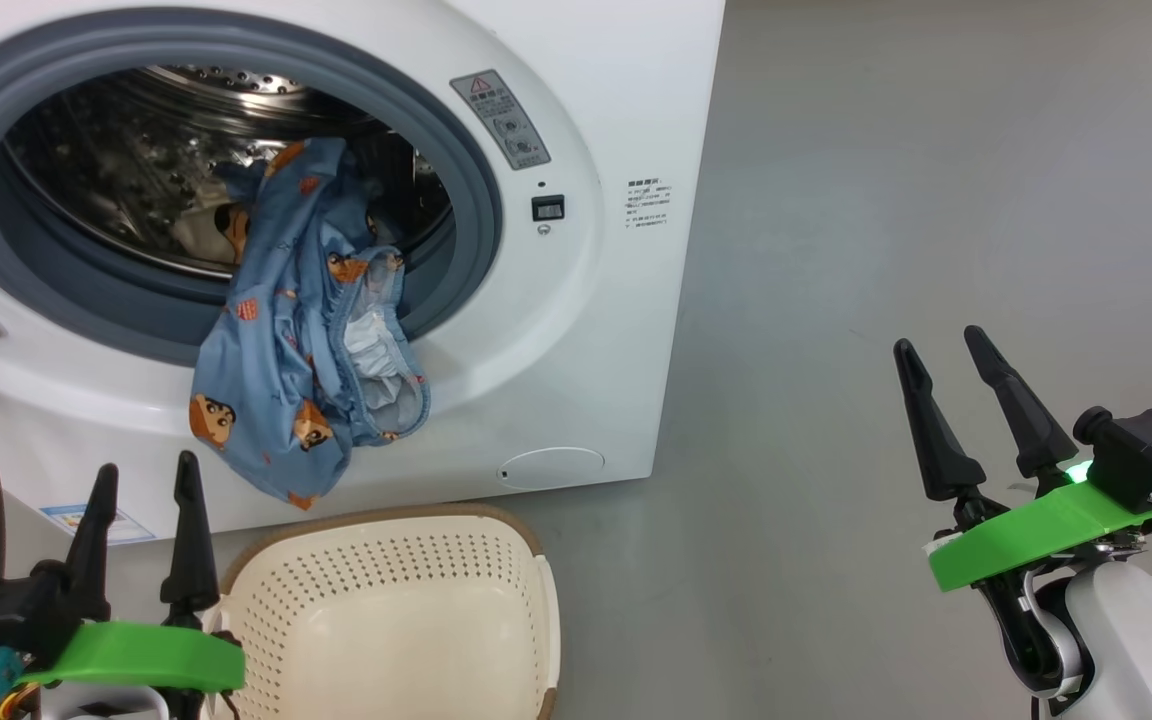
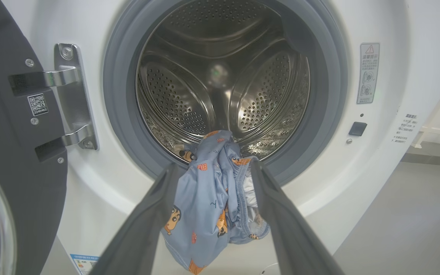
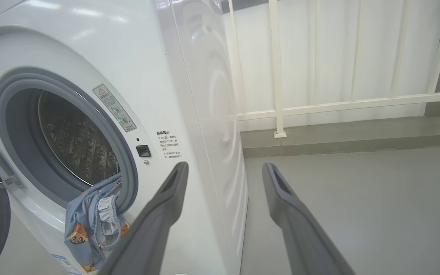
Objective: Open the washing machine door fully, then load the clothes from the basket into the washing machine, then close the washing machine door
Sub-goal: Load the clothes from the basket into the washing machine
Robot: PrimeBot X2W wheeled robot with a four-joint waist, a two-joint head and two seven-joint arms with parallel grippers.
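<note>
A: What sits nearest the robot?

B: In the head view, the left gripper (image 1: 147, 465) is at lower left, its two dark fingers spread wide and holding nothing. Just beside it on the floor (image 1: 886, 200) stands the basket (image 1: 266, 600), cream and perforated with a brown rim. At lower right the right gripper (image 1: 938, 340) is just as wide and free, well apart from the machine.

A: And the clothes?

B: The clothes (image 1: 276, 370), light blue with orange-brown cartoon figures, hang over the grey gasket (image 1: 473, 200) of the washing machine (image 1: 596, 300). Part lies in the drum and part trails down the white front, above the basket.

A: What do the wrist cameras add?

B: The left wrist camera looks straight into the steel drum (image 2: 220, 76). At its left the door (image 2: 10, 172) stands open on a metal hinge (image 2: 73, 95). The right wrist camera gives the machine's side panel (image 3: 212, 95) and, farther off, a white railing (image 3: 319, 106).
</note>
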